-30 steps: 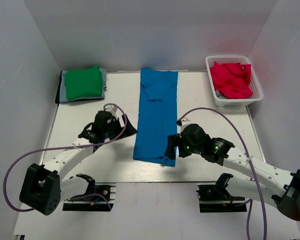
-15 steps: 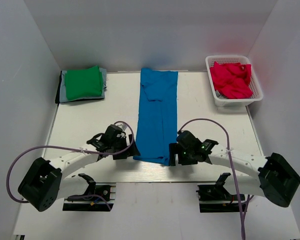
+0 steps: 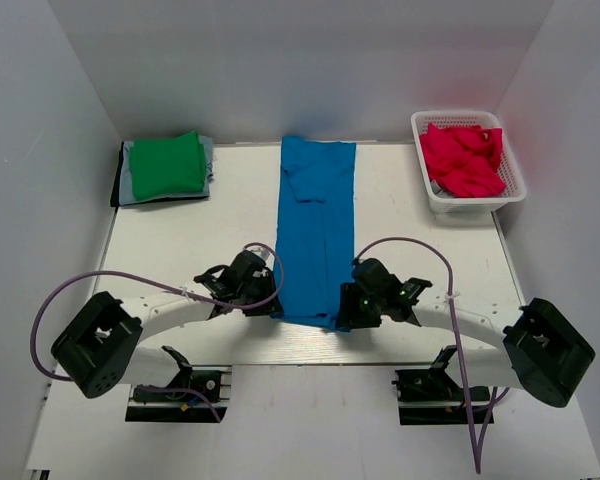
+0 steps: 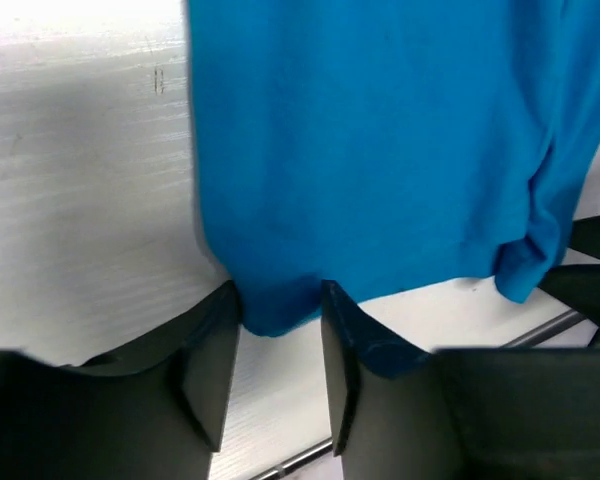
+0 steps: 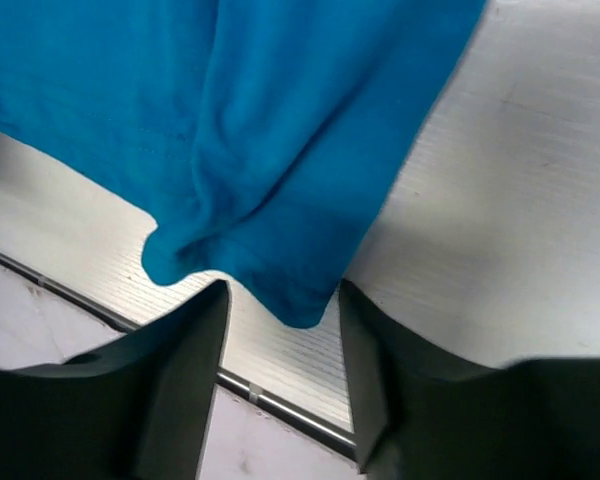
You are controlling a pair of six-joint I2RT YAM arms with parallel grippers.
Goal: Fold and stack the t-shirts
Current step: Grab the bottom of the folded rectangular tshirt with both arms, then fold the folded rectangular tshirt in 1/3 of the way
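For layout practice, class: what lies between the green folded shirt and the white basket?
The far end of the blue t-shirt, bare table either side; the top view shows it.

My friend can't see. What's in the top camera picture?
The left gripper and right gripper each sit at a near corner of a long bright blue t-shirt lying flat on a white table. A folded green t-shirt tops a pile far left; a white basket of pink shirts sits far right.
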